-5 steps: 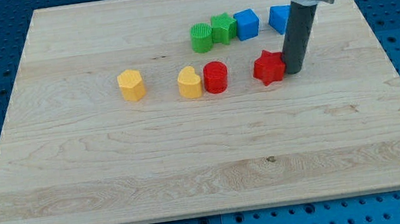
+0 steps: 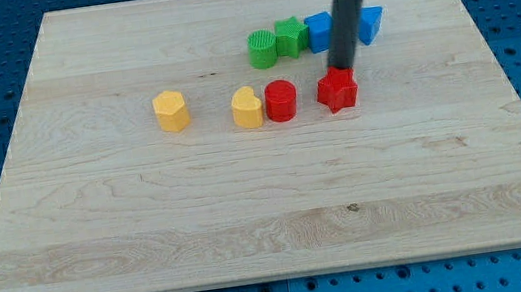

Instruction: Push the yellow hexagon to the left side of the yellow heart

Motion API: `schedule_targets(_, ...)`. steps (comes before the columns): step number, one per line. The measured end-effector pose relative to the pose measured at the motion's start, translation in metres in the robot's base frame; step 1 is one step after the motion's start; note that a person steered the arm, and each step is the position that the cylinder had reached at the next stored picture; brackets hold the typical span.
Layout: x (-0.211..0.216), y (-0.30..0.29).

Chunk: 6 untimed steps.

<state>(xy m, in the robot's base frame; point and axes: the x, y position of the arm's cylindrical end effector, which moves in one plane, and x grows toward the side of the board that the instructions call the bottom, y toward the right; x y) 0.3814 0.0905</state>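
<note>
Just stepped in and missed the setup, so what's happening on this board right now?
A single arm ending in a dark rod is pushing blocks on a wooden board. My tip sits at the top edge of the red star-like block, far to the view's right of the yellow hexagon. The hexagon already lies left of the yellow heart, with a gap between them. A red cylinder stands close to the heart's right side.

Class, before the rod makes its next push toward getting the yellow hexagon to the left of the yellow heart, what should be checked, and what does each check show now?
1. Yellow hexagon in plain sight: ok.
2. Yellow heart in plain sight: ok.
3. Hexagon sits on the heart's left, apart from it: ok.
4. My tip near the hexagon: not ok; it is at the red star.
5. Tip touching the star: cannot tell.
</note>
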Motion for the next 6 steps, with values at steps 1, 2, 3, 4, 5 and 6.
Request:
schedule_targets(1, -0.002, -0.034)
schedule_targets(2, -0.002, -0.072)
schedule_targets(3, -0.004, -0.131)
schedule_targets(4, -0.014, -0.195)
schedule_targets(5, -0.008, -0.224)
schedule_targets(6, 0.023, -0.245)
